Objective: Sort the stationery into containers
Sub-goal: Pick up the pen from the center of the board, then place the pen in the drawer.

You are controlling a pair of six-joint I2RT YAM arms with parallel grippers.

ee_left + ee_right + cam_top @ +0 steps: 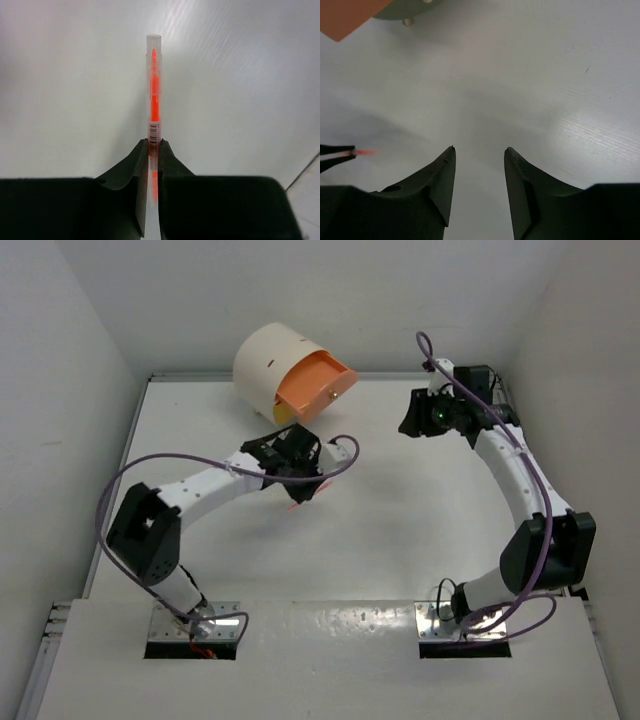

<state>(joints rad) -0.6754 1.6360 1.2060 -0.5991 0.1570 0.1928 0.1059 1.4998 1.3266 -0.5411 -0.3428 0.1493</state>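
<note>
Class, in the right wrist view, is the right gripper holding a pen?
No: the right gripper is open, with only the table showing between its jaws.

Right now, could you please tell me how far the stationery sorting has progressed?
Done: the orange drawer stands pulled open; what lies inside is unclear. In hand: the left pincer grips an orange-inked pen, not yet at the drawer. Left: putting it in. The right pincer is open and empty.

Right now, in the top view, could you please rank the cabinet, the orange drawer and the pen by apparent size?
1. cabinet
2. orange drawer
3. pen, partly hidden by the left pincer
</note>
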